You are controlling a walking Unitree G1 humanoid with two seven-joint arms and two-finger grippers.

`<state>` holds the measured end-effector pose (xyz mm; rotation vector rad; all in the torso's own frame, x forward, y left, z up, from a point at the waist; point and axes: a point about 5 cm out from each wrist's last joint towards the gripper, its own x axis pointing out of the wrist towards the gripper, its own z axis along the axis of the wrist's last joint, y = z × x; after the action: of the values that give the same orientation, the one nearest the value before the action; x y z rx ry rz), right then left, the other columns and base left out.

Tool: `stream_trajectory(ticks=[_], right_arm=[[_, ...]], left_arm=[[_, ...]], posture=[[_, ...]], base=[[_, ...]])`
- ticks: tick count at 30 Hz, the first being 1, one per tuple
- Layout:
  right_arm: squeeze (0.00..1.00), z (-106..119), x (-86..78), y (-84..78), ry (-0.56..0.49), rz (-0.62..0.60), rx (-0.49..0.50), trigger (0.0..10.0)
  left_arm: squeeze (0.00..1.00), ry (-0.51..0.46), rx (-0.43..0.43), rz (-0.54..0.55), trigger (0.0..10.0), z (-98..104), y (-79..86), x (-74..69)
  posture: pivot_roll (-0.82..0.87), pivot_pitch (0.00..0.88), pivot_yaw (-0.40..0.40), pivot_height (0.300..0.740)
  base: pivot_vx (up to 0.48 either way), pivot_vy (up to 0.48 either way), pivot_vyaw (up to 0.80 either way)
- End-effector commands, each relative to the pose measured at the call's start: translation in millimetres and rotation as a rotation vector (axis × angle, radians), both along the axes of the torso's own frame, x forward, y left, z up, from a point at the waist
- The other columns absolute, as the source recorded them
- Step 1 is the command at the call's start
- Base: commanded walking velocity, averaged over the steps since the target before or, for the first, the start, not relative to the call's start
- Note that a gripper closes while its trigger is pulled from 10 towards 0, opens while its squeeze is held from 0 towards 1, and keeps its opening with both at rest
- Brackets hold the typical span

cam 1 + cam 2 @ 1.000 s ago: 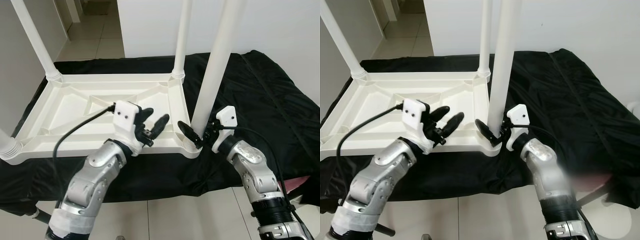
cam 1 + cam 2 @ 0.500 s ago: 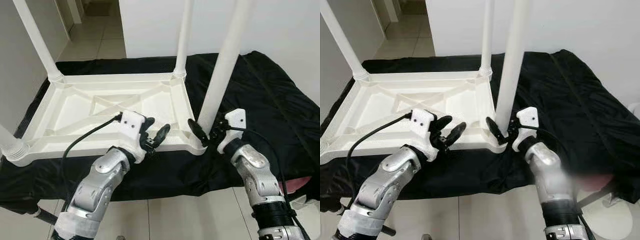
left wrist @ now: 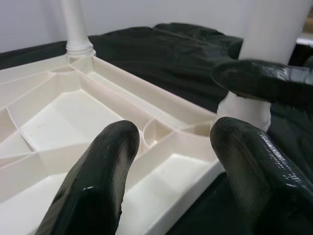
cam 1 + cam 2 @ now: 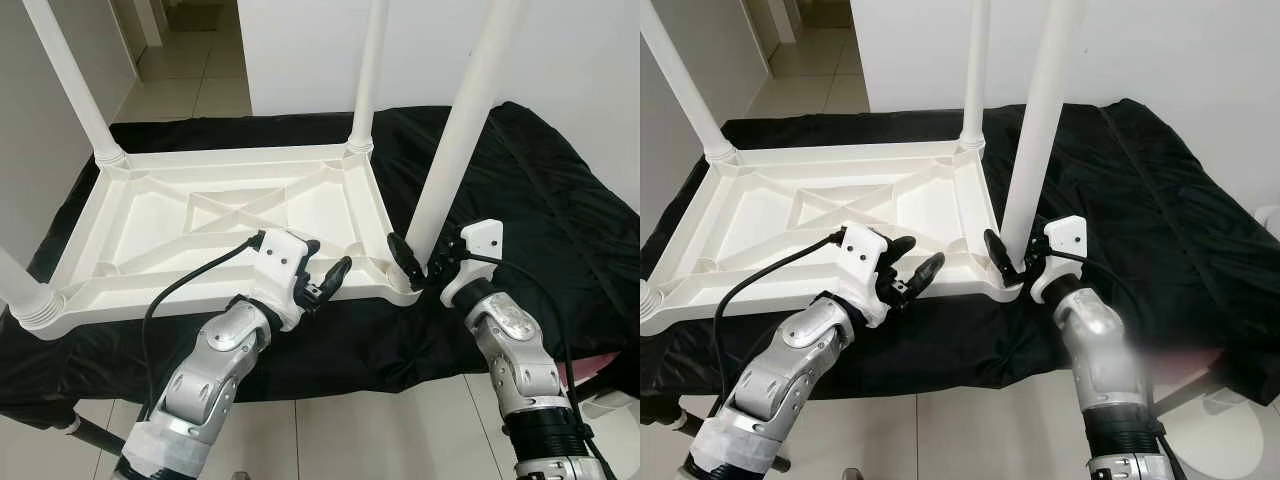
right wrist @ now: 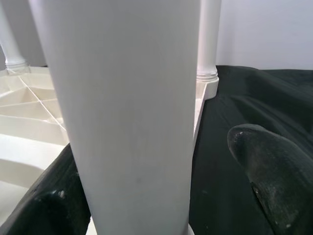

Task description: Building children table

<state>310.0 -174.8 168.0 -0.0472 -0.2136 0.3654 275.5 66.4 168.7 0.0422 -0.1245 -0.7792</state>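
Table leg [image 4: 455,150] between right gripper [image 4: 418,266] jaws (not gripped).

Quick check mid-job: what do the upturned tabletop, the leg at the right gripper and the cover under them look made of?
Tabletop: likely moulded plastic, white, semi-matte; ribbed underside.
Leg at the right gripper: apparently the same plastic, smooth tube.
Cover: black fabric; creases with slight sheen.

near-right leg [image 4: 455,150] blocks right hand [image 4: 425,265] | open underside of tabletop [image 4: 150,215] between legs
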Motion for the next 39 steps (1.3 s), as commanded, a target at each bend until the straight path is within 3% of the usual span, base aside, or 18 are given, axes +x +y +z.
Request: stream_trajectory(ticks=[1,4,10,14,17,23,24,25,26,27,28,31,32,36,38,39], right_arm=[[0.0,-7.0,-1.5,-7.9,0.025,-0.044,-0.004,10.0],[0.0,-7.8,0.0,-6.8,0.022,-0.044,-0.01,10.0],[0.0,-10.1,-2.2,1.9,0.002,0.062,-0.104,10.0],[0.0,-10.3,-0.4,0.9,-0.001,0.079,-0.131,10.0],[0.0,-11.2,4.9,1.1,0.003,0.1,-0.152,10.0],[0.0,-18.0,16.4,16.4,0.03,0.208,-0.177,10.0],[0.0,-19.9,19.1,22.0,0.035,0.227,-0.183,9.0],[0.0,-19.9,19.1,22.0,0.035,0.227,-0.183,9.0],[0.0,-22.0,21.3,27.1,0.042,0.249,-0.184,4.8],[0.0,-23.4,22.6,30.4,0.046,0.264,-0.184,4.8],[0.0,-24.6,23.7,32.2,0.051,0.274,-0.186,4.0],[0.0,-25.3,24.3,32.9,0.052,0.279,-0.188,4.0],[0.0,-27.3,24.9,35.1,0.057,0.29,-0.194,0.0],[0.0,-29.1,25.6,36.2,0.058,0.298,-0.2,0.0],[0.0,-32.2,25.0,32.8,0.061,0.27,-0.184,10.0],[0.0,-32.2,25.0,32.8,0.061,0.27,-0.184,10.0]], left_arm=[[0.0,-0.013,0.023,-0.015,10.0,-2.0,-0.5,-3.1],[0.0,-0.014,0.051,-0.025,10.0,-6.6,0.7,-4.1],[0.0,-0.04,0.015,-0.087,10.0,3.6,-4.7,-14.2],[0.0,-0.069,0.067,-0.11,10.0,2.0,-8.2,-19.6],[0.0,-0.086,0.091,-0.134,10.0,1.9,-13.4,-23.8],[0.0,-0.087,0.097,-0.166,10.0,2.3,-22.5,-30.4],[0.0,-0.069,0.101,-0.178,10.0,-1.2,-22.9,-31.2],[0.0,-0.069,0.101,-0.178,10.0,-1.2,-22.9,-31.2],[0.0,-0.056,0.102,-0.185,10.0,-3.5,-23.4,-32.0],[0.0,-0.048,0.101,-0.189,10.0,-4.8,-23.9,-32.4],[0.0,-0.051,0.106,-0.186,10.0,-5.3,-24.2,-31.3],[0.0,-0.056,0.111,-0.182,10.0,-5.5,-24.4,-30.6],[0.0,-0.057,0.115,-0.182,10.0,-6.2,-25.1,-29.9],[0.0,-0.063,0.122,-0.179,10.0,-6.7,-25.8,-29.7],[0.0,-0.083,0.133,-0.163,10.0,-6.6,-28.8,-28.5],[0.0,-0.083,0.133,-0.163,10.0,-6.6,-28.8,-28.5]], posture=[[-0.08,0.091,0.021,0.74],[-0.08,0.097,0.026,0.74],[-0.06,0.1,0.04,0.74],[-0.05,0.095,0.039,0.74],[-0.04,0.081,0.035,0.74],[-0.02,0.061,0.033,0.74],[-0.01,0.055,0.032,0.74],[-0.01,0.055,0.032,0.74],[-0.01,0.049,0.031,0.74],[-0.01,0.049,0.031,0.74],[-0.01,0.04,0.029,0.74],[-0.01,0.04,0.029,0.74],[0.0,0.027,0.024,0.74],[0.0,0.024,0.024,0.74],[0.0,0.012,0.016,0.74],[0.0,0.012,0.016,0.74]], base=[[0.0,0.0,0.0],[0.0,0.0,0.0],[0.0,0.0,0.0],[0.0,0.0,0.0],[0.0,0.0,0.0],[0.0,0.0,0.0],[0.0,0.0,0.0],[0.0,0.0,0.0],[0.0,0.0,0.0],[0.0,0.0,0.0],[0.0,0.0,0.0],[0.0,0.0,0.0],[0.0,0.0,0.0],[0.0,0.0,0.0],[0.0,0.0,0.0],[0.0,0.0,0.0]])
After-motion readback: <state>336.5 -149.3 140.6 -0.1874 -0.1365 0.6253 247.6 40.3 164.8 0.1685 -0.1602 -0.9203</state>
